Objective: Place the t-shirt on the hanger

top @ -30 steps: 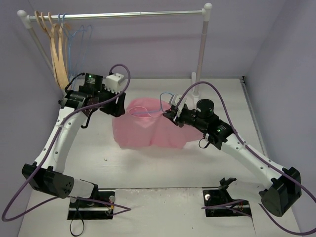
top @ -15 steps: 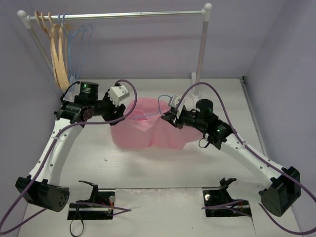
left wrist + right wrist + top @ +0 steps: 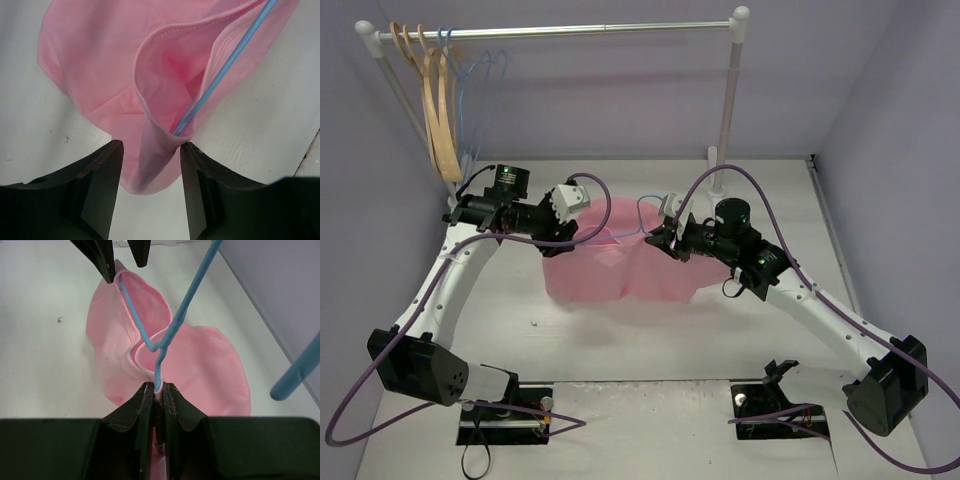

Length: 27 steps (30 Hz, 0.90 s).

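The light pink t-shirt (image 3: pixel 620 268) hangs from my right gripper over the white table mid-scene. A thin light-blue hanger (image 3: pixel 175 325) is threaded into it, and its wire runs inside the cloth toward the left side (image 3: pixel 225 65). My right gripper (image 3: pixel 156 386) is shut on the hanger wire together with a fold of the t-shirt's neck edge; in the top view it (image 3: pixel 658 238) sits at the t-shirt's upper right. My left gripper (image 3: pixel 150 145) is open astride the t-shirt's left end, where the hanger tip pushes into the cloth. One of its fingers (image 3: pixel 200 180) touches that fold.
A clothes rack (image 3: pixel 560 30) spans the back, its right post (image 3: pixel 728 90) behind the right arm. Tan wooden hangers (image 3: pixel 440 110) and more blue wire hangers (image 3: pixel 480 80) hang at its left end. Purple walls close in both sides.
The left arm has swung right and lowered onto the t-shirt's left end, its jaws narrowing a little. The right gripper has kept its hold, barely moving.
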{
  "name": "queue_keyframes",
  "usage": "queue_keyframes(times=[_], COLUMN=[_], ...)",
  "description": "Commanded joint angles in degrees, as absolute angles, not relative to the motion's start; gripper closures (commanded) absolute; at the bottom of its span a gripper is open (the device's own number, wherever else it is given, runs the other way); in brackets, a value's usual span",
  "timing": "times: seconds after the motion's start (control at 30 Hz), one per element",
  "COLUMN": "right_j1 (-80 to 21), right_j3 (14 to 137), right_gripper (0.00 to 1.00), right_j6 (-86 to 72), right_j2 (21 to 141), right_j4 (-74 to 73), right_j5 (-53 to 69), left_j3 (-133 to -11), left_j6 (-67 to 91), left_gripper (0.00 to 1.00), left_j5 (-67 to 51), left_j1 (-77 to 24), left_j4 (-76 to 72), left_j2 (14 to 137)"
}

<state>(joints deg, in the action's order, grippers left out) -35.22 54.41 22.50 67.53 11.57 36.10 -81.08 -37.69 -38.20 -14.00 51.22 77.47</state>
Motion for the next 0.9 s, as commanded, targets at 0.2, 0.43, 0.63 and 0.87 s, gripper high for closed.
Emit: queue_keyframes(times=[0.2,0.43,0.63,0.87], right_j1=[-35.2,-35.2,-35.2,-35.3], right_j3=[58.1,58.3,58.4,57.7], right_gripper=[1.00,1.00,1.00,1.00], right_j6=[22.6,22.6,22.5,21.1], right_j2=[67.6,67.4,67.4,67.5], right_j4=[15.6,15.4,15.4,18.3], right_j5=[38.3,38.2,38.3,38.7], left_j3=[-82.4,-82.1,-81.8,-82.5], left_j6=[-43.7,-43.7,-42.6,-41.2], left_gripper=[0.53,0.77,0.90,0.97], left_j5=[-44.7,-46.2,-47.8,-52.0], left_j1=[-13.5,-13.5,-13.5,-13.7], left_j4=[55.6,55.5,53.4,51.8], left_j2=[77.9,78.1,77.5,77.3])
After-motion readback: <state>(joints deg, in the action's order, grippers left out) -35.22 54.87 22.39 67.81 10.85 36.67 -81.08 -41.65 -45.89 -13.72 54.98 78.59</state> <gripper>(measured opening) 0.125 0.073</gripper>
